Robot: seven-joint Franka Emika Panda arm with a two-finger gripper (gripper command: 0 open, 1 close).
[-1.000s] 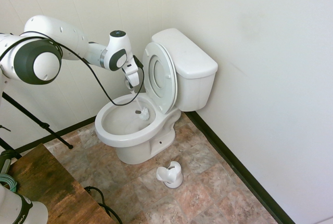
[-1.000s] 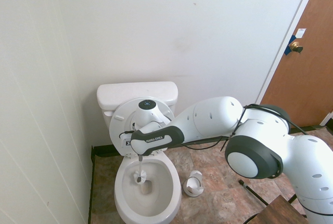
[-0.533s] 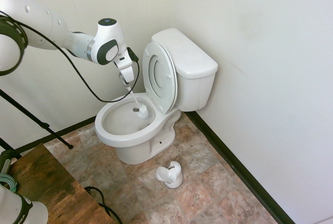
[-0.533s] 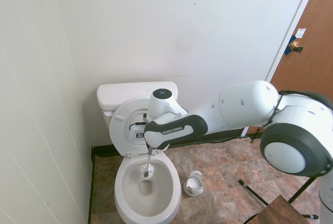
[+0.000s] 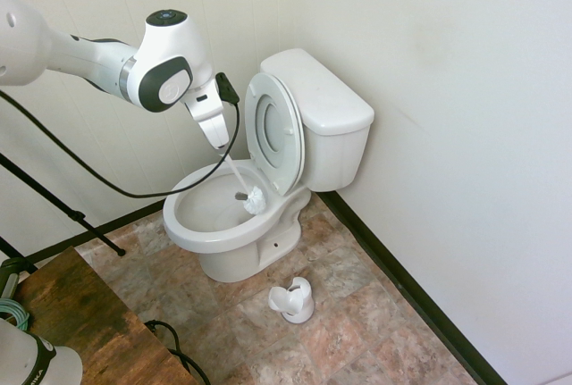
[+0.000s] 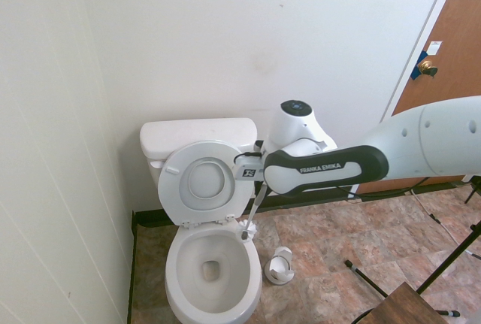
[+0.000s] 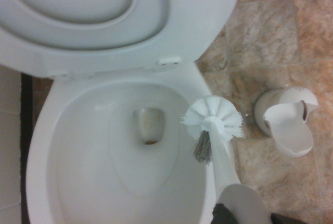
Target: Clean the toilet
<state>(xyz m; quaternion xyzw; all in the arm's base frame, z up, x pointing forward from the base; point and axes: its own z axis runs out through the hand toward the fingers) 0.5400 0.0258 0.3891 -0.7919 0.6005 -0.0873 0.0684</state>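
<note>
Both exterior views are bright and evenly lit by soft, diffuse light, with the white walls close to washed out and only faint shadows. Straight lines bow slightly toward their edges. The wrist view is softer and a little blurred, the toilet pale, with a small tuft of grey bristles beside the white brush head.

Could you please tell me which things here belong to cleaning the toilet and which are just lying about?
Job: toilet, brush in the shut gripper, brush holder.
Lying about: wooden table, door.
</note>
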